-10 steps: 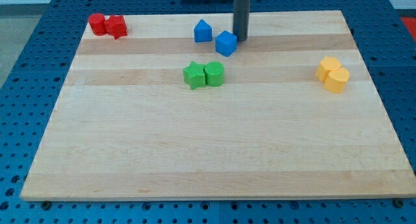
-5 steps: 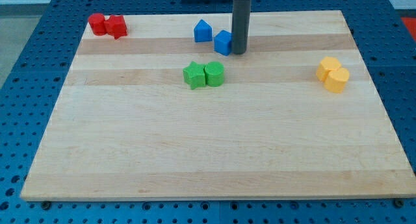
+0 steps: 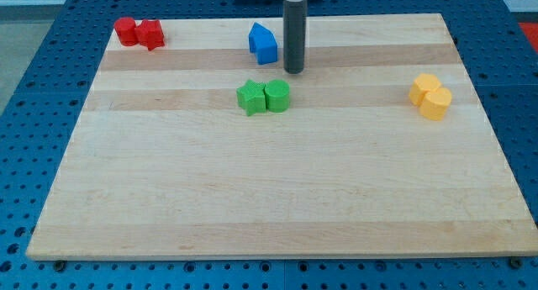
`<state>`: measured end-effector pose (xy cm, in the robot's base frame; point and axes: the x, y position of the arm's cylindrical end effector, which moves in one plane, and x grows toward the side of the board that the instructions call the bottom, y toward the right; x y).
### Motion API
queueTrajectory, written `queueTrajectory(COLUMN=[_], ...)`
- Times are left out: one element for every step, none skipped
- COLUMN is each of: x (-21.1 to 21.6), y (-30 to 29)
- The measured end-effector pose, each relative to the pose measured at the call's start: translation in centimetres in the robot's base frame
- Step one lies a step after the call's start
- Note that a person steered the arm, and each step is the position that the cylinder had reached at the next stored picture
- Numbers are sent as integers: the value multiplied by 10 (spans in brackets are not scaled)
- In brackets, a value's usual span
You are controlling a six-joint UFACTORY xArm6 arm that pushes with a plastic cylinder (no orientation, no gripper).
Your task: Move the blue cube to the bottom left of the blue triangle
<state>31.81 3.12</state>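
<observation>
My tip (image 3: 293,71) is resting on the pale wooden board (image 3: 252,189), with no jaws to open or close and nothing held. Just to its left, the small blue cube (image 3: 267,50) is pressing against the blue triangle block (image 3: 258,34), at its lower right. 2 green blocks (image 3: 263,97) are sitting below the tip, 2 red blocks (image 3: 139,32) at top left, 2 yellow blocks (image 3: 430,96) at right.

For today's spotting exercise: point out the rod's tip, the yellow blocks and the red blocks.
my tip (image 3: 293,71), camera view, rod's very end.
yellow blocks (image 3: 430,96), camera view, pair's middle.
red blocks (image 3: 139,31), camera view, pair's middle.
</observation>
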Motion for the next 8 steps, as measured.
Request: queueTrajectory(x=[-17, -29, -30, -30, -30, -24, 11, 48], y=[1, -5, -30, -62, -84, -86, -86, -144])
